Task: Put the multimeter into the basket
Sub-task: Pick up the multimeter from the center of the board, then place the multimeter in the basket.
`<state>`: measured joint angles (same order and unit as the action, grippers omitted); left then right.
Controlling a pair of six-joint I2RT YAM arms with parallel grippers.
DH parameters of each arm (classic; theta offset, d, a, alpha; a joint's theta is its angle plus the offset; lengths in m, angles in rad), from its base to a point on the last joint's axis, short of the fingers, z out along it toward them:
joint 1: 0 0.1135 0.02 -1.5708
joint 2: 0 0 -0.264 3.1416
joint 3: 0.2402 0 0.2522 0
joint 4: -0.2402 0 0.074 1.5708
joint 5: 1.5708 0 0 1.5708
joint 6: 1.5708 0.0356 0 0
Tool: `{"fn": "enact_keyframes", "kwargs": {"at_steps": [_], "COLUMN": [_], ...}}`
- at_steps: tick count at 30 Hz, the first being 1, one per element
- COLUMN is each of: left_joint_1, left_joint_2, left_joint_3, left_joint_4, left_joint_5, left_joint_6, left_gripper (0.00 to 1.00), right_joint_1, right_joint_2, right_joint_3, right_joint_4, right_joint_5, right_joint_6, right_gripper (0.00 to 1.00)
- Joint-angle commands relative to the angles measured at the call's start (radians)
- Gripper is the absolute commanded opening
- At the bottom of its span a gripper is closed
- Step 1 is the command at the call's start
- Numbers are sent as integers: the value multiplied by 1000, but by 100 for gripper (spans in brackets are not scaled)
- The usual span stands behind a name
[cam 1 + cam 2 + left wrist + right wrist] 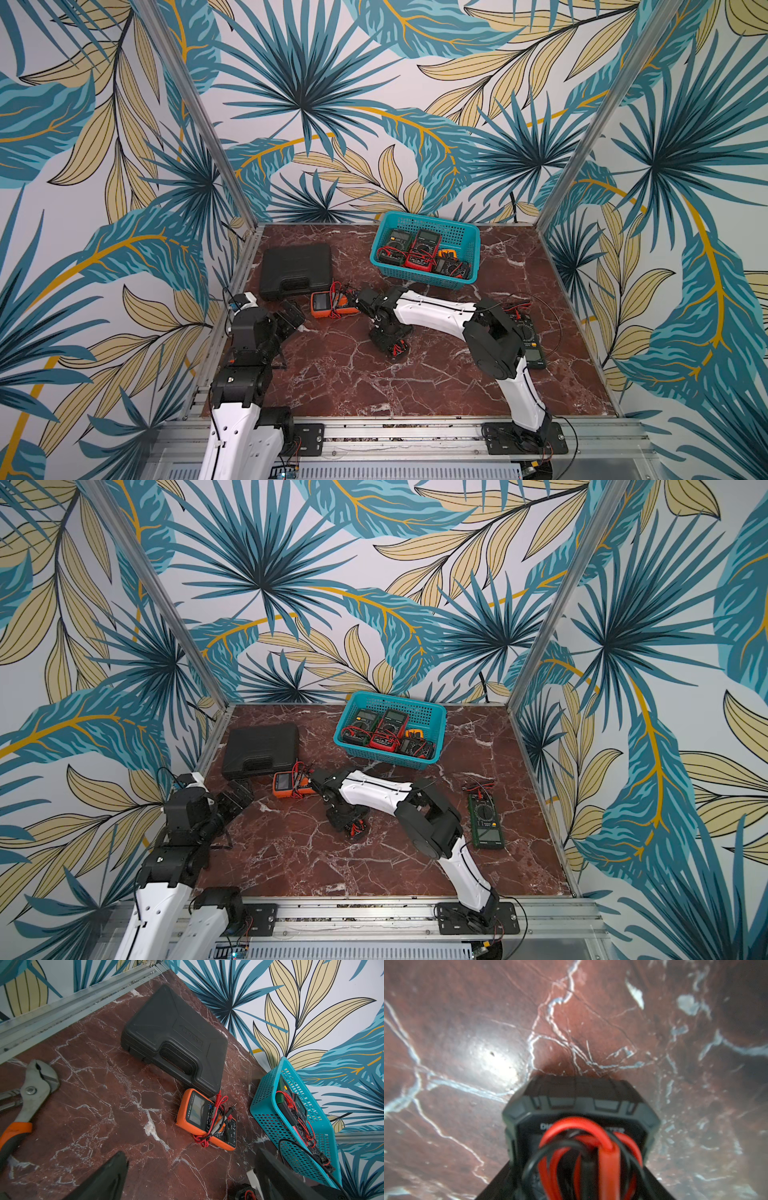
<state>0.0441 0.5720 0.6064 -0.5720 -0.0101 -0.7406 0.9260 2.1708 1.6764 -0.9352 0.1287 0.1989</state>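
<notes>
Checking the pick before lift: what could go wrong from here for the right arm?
Red and black leads lie bundled over the black multimeter that the right gripper straddles; the grip may pinch wire, not casing, and it could slip.
The basket already holds several meters, so the drop may land tilted or snag their cables.
The orange multimeter sits close beside the right arm; the lift might drag its leads.

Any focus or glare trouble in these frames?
Right wrist view: the black multimeter and its red and black leads are soft, too near the lens, and a bright glare spot sits on the marble table. Left wrist view: sharp on the orange multimeter. Both top views: evenly lit, no glare.
</notes>
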Motion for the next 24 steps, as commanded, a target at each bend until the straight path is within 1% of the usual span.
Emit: {"fn": "enact_keyframes", "kwargs": {"at_steps": [1, 4, 7, 10, 13, 16, 23, 24], "left_joint_1": [7, 7, 7, 6, 7, 7, 7, 7], "left_joint_2": [-17, -26, -29, -31, -32, -34, -27, -25], "left_joint_3": [-12, -11, -11, -7, -4, 2, 19, 22], "left_joint_4": [-2, -7, -9, -16, -23, -28, -42, -46], "left_joint_5": [-20, -25, -29, -31, -35, -37, -42, -73], "left_joint_6": [5, 4, 4, 5, 6, 7, 16, 19], "left_gripper": [100, 100, 100, 100, 100, 100, 100, 100], "right_joint_1": [2, -5, -19, -41, -85, -162, -320, -343], "right_joint_2": [-92, -163, -219, -261, -286, -291, -249, -237], "right_joint_3": [-10, -12, -5, 12, 51, 118, 278, 302], "right_joint_4": [-41, -40, -39, -41, -43, -58, -91, -92], "right_joint_5": [91, 128, 164, 197, 212, 206, 116, 101], "right_joint_6": [-235, -408, -548, -658, -737, -794, -910, -924], "right_gripper": [23, 22, 22, 20, 19, 19, 18, 18]}}
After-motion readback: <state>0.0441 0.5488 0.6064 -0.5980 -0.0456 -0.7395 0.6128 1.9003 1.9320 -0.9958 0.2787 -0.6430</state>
